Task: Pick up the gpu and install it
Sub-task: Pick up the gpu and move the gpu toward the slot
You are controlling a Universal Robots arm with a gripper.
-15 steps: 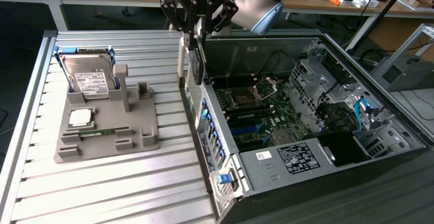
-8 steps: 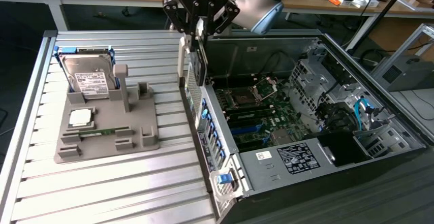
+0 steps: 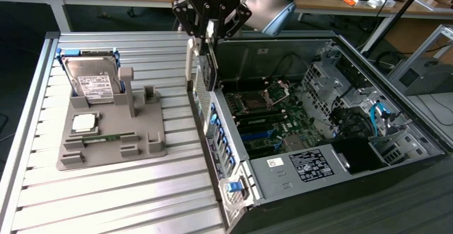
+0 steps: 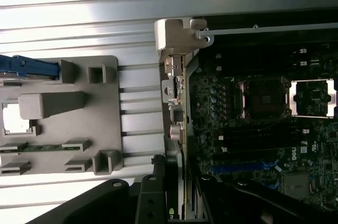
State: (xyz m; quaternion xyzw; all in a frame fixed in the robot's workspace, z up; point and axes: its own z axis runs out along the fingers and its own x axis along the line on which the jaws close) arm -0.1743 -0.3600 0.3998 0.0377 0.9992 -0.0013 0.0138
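Note:
The gpu (image 3: 201,68) hangs on edge from my gripper (image 3: 209,34), which is shut on the card's upper edge. Its silvery end bracket (image 3: 190,59) faces the exterior view's left. The card sits over the left wall of the open computer case (image 3: 319,165), above the motherboard (image 3: 269,117) and apart from it. In the wrist view the gpu (image 4: 174,108) shows edge-on, with its bracket (image 4: 177,34) at the far end. My gripper (image 4: 177,197) has a dark finger on each side of the card there.
A grey holder tray (image 3: 152,144) lies on the slatted metal table at the exterior view's left. It carries a silver hard drive (image 3: 95,80), a processor chip (image 3: 85,121) and a green memory stick (image 3: 106,137). Cables and drive bays crowd the case's right side.

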